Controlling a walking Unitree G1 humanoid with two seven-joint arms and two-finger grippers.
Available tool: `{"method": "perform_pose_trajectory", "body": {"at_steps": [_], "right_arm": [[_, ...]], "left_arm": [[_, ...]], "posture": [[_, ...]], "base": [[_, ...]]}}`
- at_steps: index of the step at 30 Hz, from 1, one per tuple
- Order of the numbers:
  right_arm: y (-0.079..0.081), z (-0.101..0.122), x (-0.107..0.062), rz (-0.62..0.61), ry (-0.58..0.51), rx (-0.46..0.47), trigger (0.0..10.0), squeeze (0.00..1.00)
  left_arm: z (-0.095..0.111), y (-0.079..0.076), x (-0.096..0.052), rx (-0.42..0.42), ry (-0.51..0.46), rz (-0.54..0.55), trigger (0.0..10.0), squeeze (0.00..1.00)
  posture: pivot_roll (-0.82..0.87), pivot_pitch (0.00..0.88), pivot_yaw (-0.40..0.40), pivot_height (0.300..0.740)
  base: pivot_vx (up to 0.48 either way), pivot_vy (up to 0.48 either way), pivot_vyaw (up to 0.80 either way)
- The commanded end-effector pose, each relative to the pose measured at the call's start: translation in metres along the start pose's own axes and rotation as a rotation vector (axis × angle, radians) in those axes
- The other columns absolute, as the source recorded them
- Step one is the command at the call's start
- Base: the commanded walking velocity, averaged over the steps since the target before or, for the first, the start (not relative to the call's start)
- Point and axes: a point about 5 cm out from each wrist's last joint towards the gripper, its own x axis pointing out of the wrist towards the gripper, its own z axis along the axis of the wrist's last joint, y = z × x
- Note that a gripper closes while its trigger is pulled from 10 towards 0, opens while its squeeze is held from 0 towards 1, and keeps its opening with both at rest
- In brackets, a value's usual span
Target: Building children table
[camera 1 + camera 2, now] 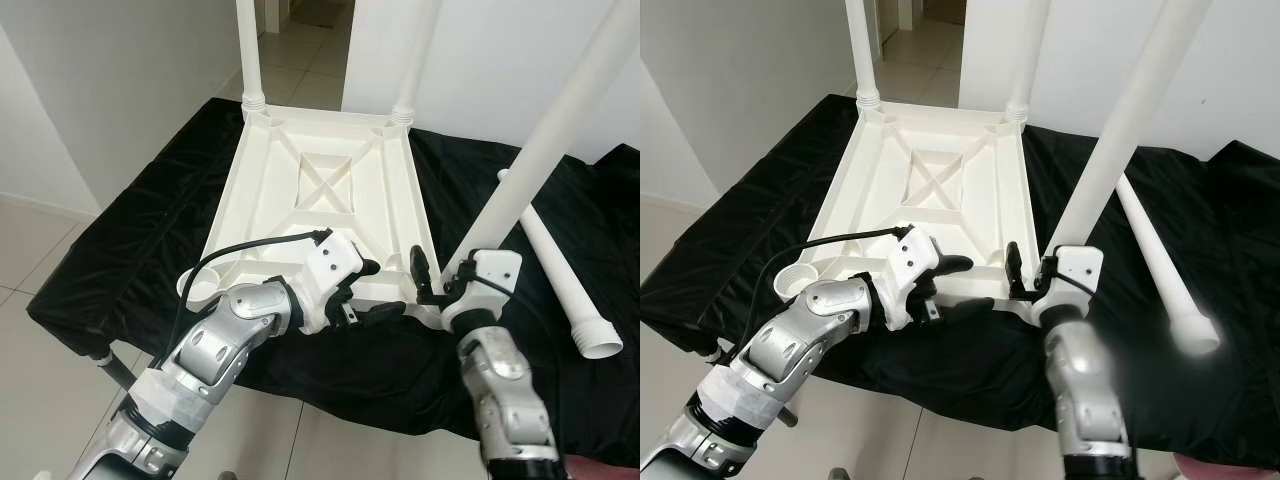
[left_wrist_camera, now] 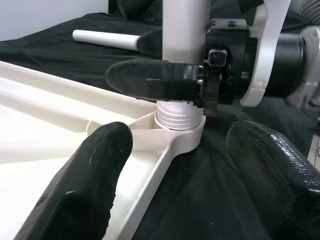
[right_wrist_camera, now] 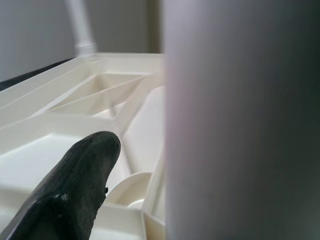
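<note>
The white tabletop (image 1: 318,190) lies upside down on a black cloth (image 1: 130,250) spread over a low surface, with two legs (image 1: 249,55) already standing upright at its far corners. At the near right corner a third leg (image 1: 560,125) leans up and away to the right, its threaded end seated in the corner socket (image 2: 181,131). The right gripper (image 1: 432,277) is open around this leg just above the socket. From the head you see little more than one black finger against the leg, but the left wrist camera shows it plainly: a finger (image 2: 150,80) laid across the leg right above the ribbed collar. The right wrist camera adds a close look at the leg's shaft beside one fingertip (image 3: 75,185), with the tabletop's ribbed underside beyond. The left gripper (image 1: 372,290) sits spread wide at the tabletop's near edge, close to that socket, gripping nothing. A fourth leg (image 1: 560,280) lies loose on the cloth to the right. The near left socket (image 1: 200,290) stands empty.
</note>
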Motion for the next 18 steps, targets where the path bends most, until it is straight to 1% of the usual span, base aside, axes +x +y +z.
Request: {"method": "perform_pose_trajectory", "body": {"at_steps": [1, 2, 3, 4, 5, 6, 8, 10, 13, 15, 18], "right_arm": [[0.0, -0.003, 0.0, 0.028, 0.008, 0.013, 10.0, 0.0], [-0.003, -0.003, 0.0, 0.072, 0.017, -0.008, 10.0, 0.0], [-0.009, -0.002, 0.001, 0.152, 0.029, -0.037, 10.0, 0.0], [-0.009, -0.002, 0.001, 0.152, 0.029, -0.037, 10.0, 0.0], [-0.01, -0.003, 0.001, 0.196, 0.037, -0.042, 10.0, 0.0], [-0.01, -0.003, 0.001, 0.196, 0.037, -0.042, 10.0, 0.0], [-0.012, -0.003, 0.0, 0.27, 0.049, -0.05, 10.0, 0.0], [-0.012, -0.003, 0.0, 0.27, 0.049, -0.05, 10.0, 0.0], [-0.02, -0.007, 0.001, 0.371, 0.078, -0.071, 10.0, 0.0], [-0.023, -0.009, 0.003, 0.407, 0.093, -0.074, 10.0, 0.0], [-0.025, -0.01, 0.003, 0.423, 0.099, -0.071, 10.0, 0.0]], "left_arm": [[-0.002, -0.002, 0.0, 0.016, 0.021, -0.034, 10.0, 0.0], [-0.002, -0.003, 0.001, 0.016, 0.022, -0.038, 10.0, 0.0], [-0.004, -0.008, 0.003, 0.011, 0.024, -0.049, 10.0, 0.0], [-0.004, -0.008, 0.003, 0.011, 0.024, -0.049, 10.0, 0.0], [-0.005, -0.009, 0.003, 0.009, 0.028, -0.054, 10.0, 0.0], [-0.005, -0.009, 0.003, 0.009, 0.028, -0.054, 10.0, 0.0], [-0.007, -0.011, 0.003, 0.008, 0.036, -0.058, 10.0, 0.0], [-0.007, -0.011, 0.003, 0.008, 0.036, -0.058, 10.0, 0.0], [-0.008, -0.013, 0.002, 0.009, 0.046, -0.061, 10.0, 0.0], [-0.008, -0.013, 0.002, 0.008, 0.048, -0.064, 10.0, 0.0], [-0.008, -0.014, 0.002, 0.007, 0.048, -0.065, 10.0, 0.0]], "posture": [[-0.02, 0.066, -0.043, 0.74], [-0.02, 0.066, -0.043, 0.74], [-0.02, 0.068, -0.047, 0.74], [-0.02, 0.068, -0.047, 0.74], [-0.02, 0.068, -0.046, 0.74], [-0.02, 0.068, -0.046, 0.74], [-0.01, 0.07, -0.046, 0.74], [-0.01, 0.07, -0.046, 0.74], [-0.01, 0.069, -0.044, 0.74], [0.0, 0.066, -0.04, 0.74], [0.0, 0.066, -0.04, 0.74]], "base": [[0.0, 0.0, 0.0], [0.0, 0.0, 0.0], [0.0, 0.0, 0.0], [0.0, 0.0, 0.0], [0.0, 0.0, 0.0], [0.0, 0.0, 0.0], [0.0, 0.0, 0.0], [0.0, 0.0, 0.0], [0.0, 0.0, 0.0], [0.0, 0.0, 0.0], [0.0, 0.0, 0.0]]}}
